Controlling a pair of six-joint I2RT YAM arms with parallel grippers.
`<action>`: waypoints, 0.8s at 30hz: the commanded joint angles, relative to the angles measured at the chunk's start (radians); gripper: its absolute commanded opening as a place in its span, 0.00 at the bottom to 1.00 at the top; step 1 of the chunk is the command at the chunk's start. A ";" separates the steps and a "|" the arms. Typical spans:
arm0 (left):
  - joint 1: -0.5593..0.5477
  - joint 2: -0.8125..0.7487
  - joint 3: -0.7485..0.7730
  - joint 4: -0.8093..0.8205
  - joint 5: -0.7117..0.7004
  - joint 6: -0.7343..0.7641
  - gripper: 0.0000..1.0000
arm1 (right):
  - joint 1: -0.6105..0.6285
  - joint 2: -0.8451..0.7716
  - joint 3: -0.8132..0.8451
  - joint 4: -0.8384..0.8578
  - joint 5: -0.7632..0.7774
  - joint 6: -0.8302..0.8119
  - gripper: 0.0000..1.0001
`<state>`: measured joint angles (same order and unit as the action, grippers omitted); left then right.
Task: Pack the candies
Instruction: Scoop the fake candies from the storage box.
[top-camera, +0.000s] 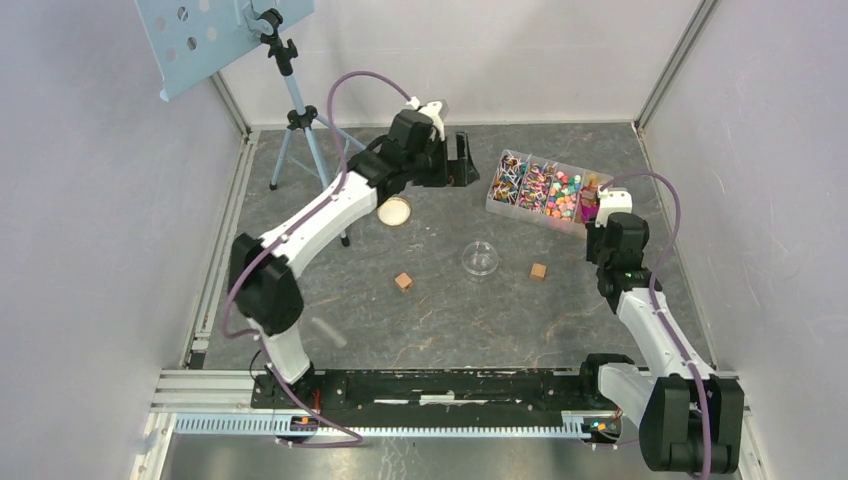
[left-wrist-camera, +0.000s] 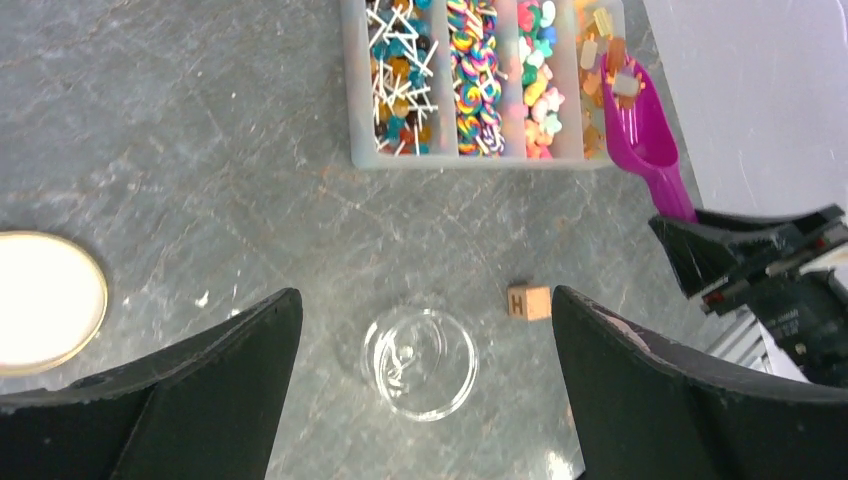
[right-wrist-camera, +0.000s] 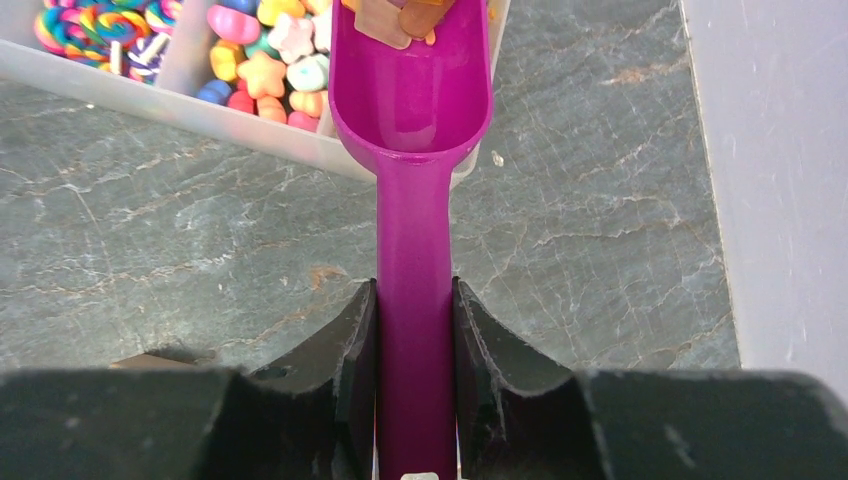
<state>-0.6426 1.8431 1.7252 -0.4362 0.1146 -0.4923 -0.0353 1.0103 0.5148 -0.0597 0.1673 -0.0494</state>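
The candies (top-camera: 545, 186) fill a clear divided tray (top-camera: 497, 203) at the back right; they also show in the left wrist view (left-wrist-camera: 480, 70) and the right wrist view (right-wrist-camera: 265, 60). My right gripper (right-wrist-camera: 414, 330) is shut on the handle of a magenta scoop (right-wrist-camera: 412, 110). The scoop's bowl rests over the tray's right compartment with a few orange candies (right-wrist-camera: 405, 15) at its tip. My left gripper (left-wrist-camera: 425, 330) is open and empty, held high over a small clear glass jar (left-wrist-camera: 420, 362), which stands empty mid-table (top-camera: 481, 259).
Two brown wooden cubes (top-camera: 403, 282) (top-camera: 538, 271) lie either side of the jar. A round pale lid (top-camera: 394, 211) lies under the left arm. A tripod (top-camera: 297, 120) stands at the back left. Grey walls enclose the table.
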 joint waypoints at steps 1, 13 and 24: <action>0.004 -0.189 -0.143 -0.021 0.024 0.066 1.00 | -0.004 -0.062 0.012 0.084 -0.046 -0.030 0.00; -0.002 -0.626 -0.600 -0.031 -0.136 0.221 1.00 | 0.015 -0.153 0.135 0.022 -0.189 -0.087 0.00; -0.013 -0.860 -0.781 0.071 -0.297 0.304 1.00 | 0.018 -0.213 0.252 -0.056 -0.327 -0.165 0.00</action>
<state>-0.6521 1.0183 0.9371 -0.4332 -0.0795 -0.2749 -0.0200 0.8402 0.7124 -0.1215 -0.0708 -0.1646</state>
